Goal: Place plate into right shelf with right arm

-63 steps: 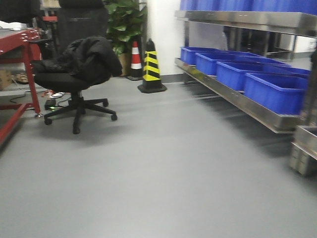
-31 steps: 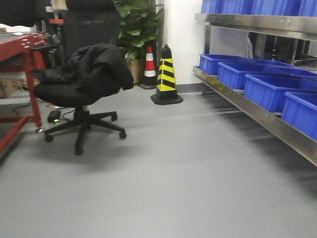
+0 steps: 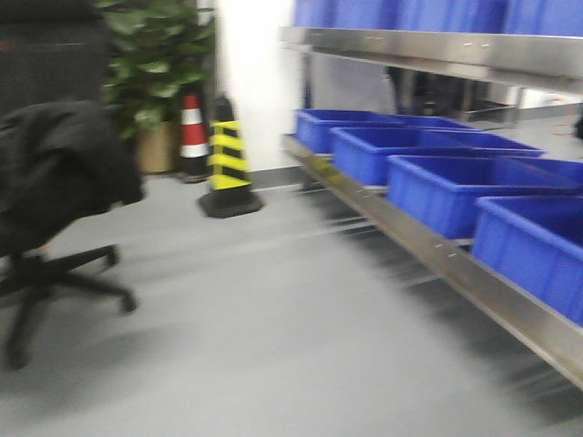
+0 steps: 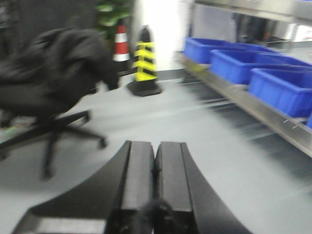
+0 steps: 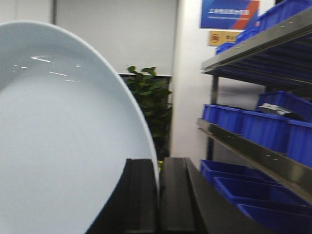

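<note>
Our right gripper (image 5: 159, 168) pinches the plate (image 5: 63, 146) by its rim, the dish standing to its left. The right shelf (image 5: 253, 151) runs along its right, apart. Our left gripper (image 4: 155, 146) is closed on nothing, with grey floor (image 4: 161, 109) open ahead.

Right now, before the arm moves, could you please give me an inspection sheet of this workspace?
Surface: grey floor; the views are blurred.
Job's things: plate pinched at its rim, not yet on the right shelf, whose lower rail carries blue bins.
Clutter: office chair with black jacket; yellow-black cone; red-white cone; potted plant.
Grippers: left gripper shut, empty; right gripper shut on the plate.
Cables: nothing seen.
Surroundings: white wall; blue sign.
</note>
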